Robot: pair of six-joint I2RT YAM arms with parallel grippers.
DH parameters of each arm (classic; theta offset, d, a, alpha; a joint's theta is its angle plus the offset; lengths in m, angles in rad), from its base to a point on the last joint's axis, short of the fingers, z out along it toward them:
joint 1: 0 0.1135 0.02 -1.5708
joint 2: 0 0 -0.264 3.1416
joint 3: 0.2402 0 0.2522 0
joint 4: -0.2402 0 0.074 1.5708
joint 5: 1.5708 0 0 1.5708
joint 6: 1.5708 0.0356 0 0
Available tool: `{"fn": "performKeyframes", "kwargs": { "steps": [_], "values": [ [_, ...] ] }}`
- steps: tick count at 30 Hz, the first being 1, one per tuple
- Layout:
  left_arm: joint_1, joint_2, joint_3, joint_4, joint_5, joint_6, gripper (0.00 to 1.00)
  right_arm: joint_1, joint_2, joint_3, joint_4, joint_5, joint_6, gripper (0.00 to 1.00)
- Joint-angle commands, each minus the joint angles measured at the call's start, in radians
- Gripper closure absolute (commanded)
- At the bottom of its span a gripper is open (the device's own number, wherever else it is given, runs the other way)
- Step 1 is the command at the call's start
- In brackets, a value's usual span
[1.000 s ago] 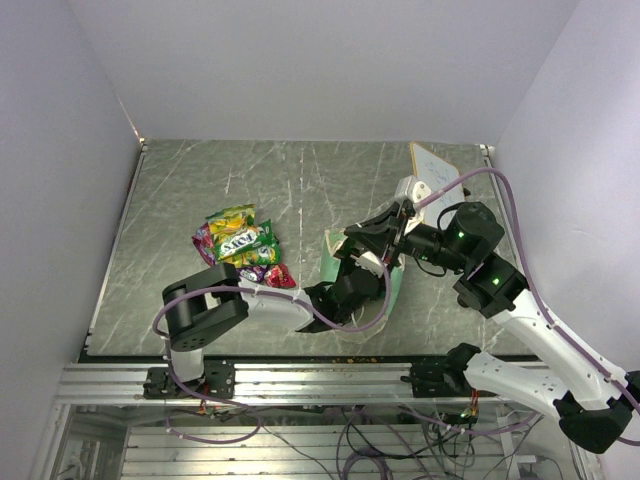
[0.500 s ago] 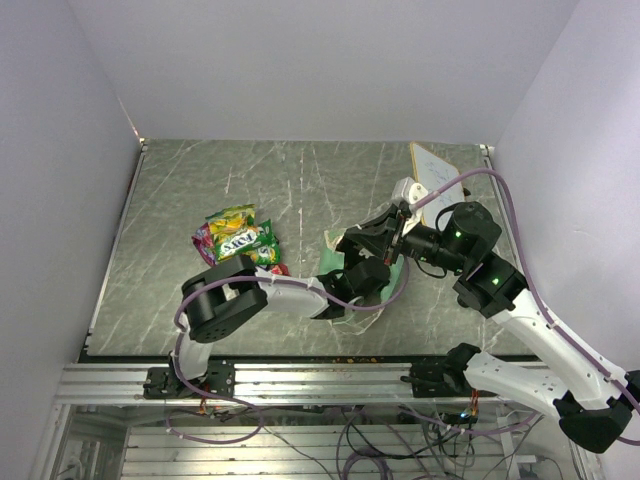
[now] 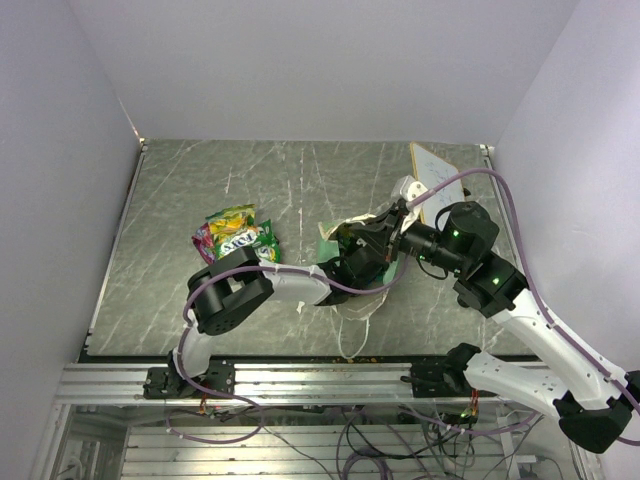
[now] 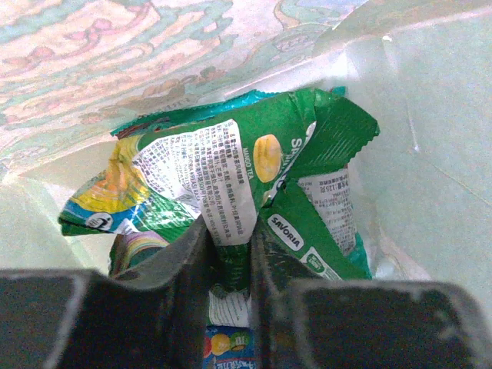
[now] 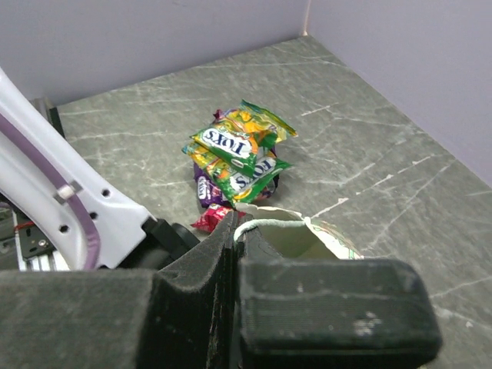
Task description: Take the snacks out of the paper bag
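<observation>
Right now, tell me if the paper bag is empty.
Not empty: the left gripper pinches a green snack packet inside the paper bag.

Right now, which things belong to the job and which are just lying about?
Job: bag, its rim in the right jaws; green packet inside it, pinched in the left jaws; snack pile already out.
Lying about: whiteboard, far right corner.

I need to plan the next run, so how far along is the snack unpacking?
Done: a pile of snacks lies on the table. In hand: the left gripper pinches a green packet inside the paper bag, whose rim the right gripper holds. Left: more packets in the bag.
</observation>
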Motion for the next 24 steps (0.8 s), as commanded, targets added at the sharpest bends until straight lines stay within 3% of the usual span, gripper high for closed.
{"fn": "performKeyframes", "kwargs": {
  "steps": [1, 13, 24],
  "values": [
    [0.017, -0.088, -0.034, -0.042, 0.129, -0.021, 0.76, 0.009, -0.030, 0.052, -0.001, 0.061, -0.030, 1.00],
    [0.015, -0.339, -0.171, -0.015, 0.344, -0.083, 0.93, 0.010, -0.003, 0.116, -0.083, 0.325, -0.039, 1.00],
    [0.010, -0.468, -0.156, -0.083, 0.462, -0.081, 0.93, 0.010, 0.018, 0.172, -0.088, 0.416, -0.076, 1.00]
  ]
}}
